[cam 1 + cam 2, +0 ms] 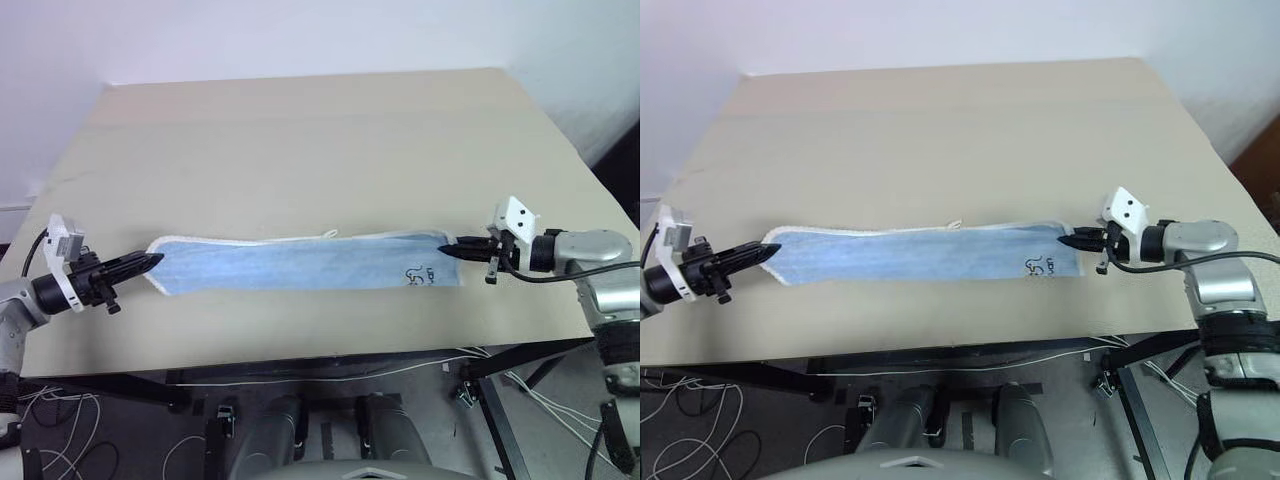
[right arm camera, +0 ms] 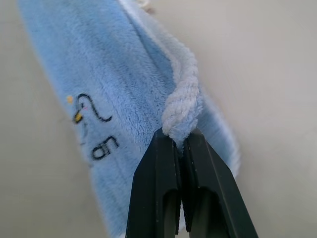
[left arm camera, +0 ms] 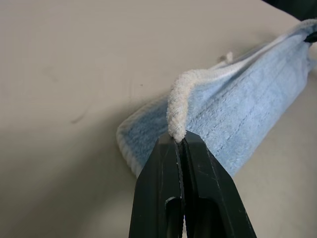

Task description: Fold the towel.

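Observation:
The light blue towel is stretched into a long narrow strip across the near part of the table, white edging along its far side and a dark logo near its right end. My left gripper is shut on the towel's left end, pinching the bunched white edging. At the other end my right gripper is shut on the right corner's edging. A small white loop sticks up from the far edge near the middle. Both ends are lifted a little off the table.
The tan table reaches far back to a white wall. Its front edge runs just below the towel. Cables and the table's frame lie on the floor beneath.

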You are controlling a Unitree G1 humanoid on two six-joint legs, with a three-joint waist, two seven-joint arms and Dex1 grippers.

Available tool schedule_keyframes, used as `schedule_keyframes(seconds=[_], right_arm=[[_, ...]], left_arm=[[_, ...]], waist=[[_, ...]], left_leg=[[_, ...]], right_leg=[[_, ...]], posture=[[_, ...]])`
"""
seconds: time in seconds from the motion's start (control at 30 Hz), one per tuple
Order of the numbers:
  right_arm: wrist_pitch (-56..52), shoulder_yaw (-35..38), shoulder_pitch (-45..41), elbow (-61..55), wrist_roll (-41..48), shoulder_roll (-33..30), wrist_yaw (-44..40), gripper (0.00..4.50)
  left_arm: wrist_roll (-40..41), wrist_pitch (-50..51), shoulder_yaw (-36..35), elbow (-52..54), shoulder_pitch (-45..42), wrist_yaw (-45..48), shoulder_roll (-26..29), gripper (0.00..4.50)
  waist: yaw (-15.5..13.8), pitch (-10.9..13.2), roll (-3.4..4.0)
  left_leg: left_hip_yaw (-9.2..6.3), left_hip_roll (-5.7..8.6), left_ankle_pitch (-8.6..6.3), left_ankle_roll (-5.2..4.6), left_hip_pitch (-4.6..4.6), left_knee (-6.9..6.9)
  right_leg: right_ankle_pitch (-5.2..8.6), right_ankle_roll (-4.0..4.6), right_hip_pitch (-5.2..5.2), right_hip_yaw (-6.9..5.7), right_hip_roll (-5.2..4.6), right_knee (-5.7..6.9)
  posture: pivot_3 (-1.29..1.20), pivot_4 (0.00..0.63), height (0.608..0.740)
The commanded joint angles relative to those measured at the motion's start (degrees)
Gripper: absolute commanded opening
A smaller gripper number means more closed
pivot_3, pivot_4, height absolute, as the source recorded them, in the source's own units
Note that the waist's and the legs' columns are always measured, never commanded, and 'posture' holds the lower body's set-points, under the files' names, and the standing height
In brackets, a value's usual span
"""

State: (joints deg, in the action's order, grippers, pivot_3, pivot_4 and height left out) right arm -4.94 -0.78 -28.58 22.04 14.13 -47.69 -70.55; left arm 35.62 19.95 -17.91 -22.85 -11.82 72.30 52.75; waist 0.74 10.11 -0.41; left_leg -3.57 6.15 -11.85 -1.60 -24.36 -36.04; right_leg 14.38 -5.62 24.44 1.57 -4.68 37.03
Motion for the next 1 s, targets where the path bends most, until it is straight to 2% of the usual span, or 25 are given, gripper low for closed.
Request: schedule_keyframes(seconds=[0.03,0.13,0.3,0.47,0.7,0.77,0.87,1.0], right_arm=[[2.2,-0.1,-3.2,2.8,-1.5,1.1,0.3,0.00],[3.5,-1.4,-5.1,5.6,-3.2,1.7,-0.3,0.00],[7.7,-1.8,-8.6,12.2,-5.6,2.9,1.1,0.00],[12.1,-3.3,-13.3,19.1,-9.7,5.5,4.9,0.00],[13.6,-3.8,-15.4,22.9,-11.1,8.0,4.1,0.00],[13.4,-3.7,-15.9,23.2,-11.0,8.4,3.5,0.00],[13.0,-3.2,-16.7,23.8,-10.4,9.0,3.3,0.74],[12.8,-2.6,-17.8,24.9,-9.9,9.1,3.2,2.06]], left_arm=[[-0.4,-0.3,-3.2,1.5,0.9,-1.9,-0.1,0.03],[-1.4,-1.4,-3.0,2.3,1.3,-4.1,-1.6,0.03],[-4.2,-4.7,-2.2,0.2,-3.0,-10.3,-6.1,0.03],[-7.8,-5.8,0.9,-0.9,-4.1,-10.6,-7.8,0.03],[-6.7,-3.4,0.2,0.7,-2.6,-11.1,-10.2,0.03],[-7.1,-3.5,0.0,0.3,-2.5,-11.4,-10.3,0.47],[-6.5,-2.4,-0.4,0.3,-2.6,-11.9,-10.7,1.34],[-5.2,0.0,-1.2,2.2,-1.7,-11.6,-10.3,2.71]], waist=[[0.0,0.0,0.00],[0.0,0.0,0.02],[-0.1,0.0,0.00],[0.4,0.0,0.01],[0.3,0.0,0.01],[0.3,0.0,0.01],[0.3,0.0,0.01],[0.3,0.0,0.01]], left_leg=[[0.00,0.00,0.00,0.00,0.00,0.00],[0.00,0.01,0.00,0.00,0.01,0.00],[0.00,0.01,0.00,0.01,0.02,-0.04],[0.02,0.03,0.01,0.01,0.05,-0.03],[0.03,0.03,0.02,0.01,0.06,0.00],[0.03,0.03,0.02,0.01,0.06,-0.02],[0.02,0.02,0.02,0.02,0.09,-0.02],[0.02,0.03,0.02,0.02,0.11,-0.02]], right_leg=[[0.00,0.00,0.01,0.00,0.00,0.00],[-0.01,-0.01,0.01,0.02,0.01,0.01],[-0.02,-0.03,-0.01,-0.03,0.02,0.03],[-0.04,-0.04,-0.01,0.00,0.04,0.07],[-0.04,-0.05,0.00,0.01,0.06,0.08],[-0.04,-0.05,-0.01,0.01,0.06,0.09],[-0.04,-0.05,-0.02,-0.01,0.07,0.13],[-0.04,-0.05,-0.05,0.00,0.07,0.11]], posture=[[0.00,0.150,0.740],[0.00,0.150,0.740],[0.00,0.150,0.740],[0.00,0.150,0.740],[0.00,0.150,0.740],[0.00,0.150,0.740],[0.00,0.150,0.740],[0.00,0.150,0.740]])
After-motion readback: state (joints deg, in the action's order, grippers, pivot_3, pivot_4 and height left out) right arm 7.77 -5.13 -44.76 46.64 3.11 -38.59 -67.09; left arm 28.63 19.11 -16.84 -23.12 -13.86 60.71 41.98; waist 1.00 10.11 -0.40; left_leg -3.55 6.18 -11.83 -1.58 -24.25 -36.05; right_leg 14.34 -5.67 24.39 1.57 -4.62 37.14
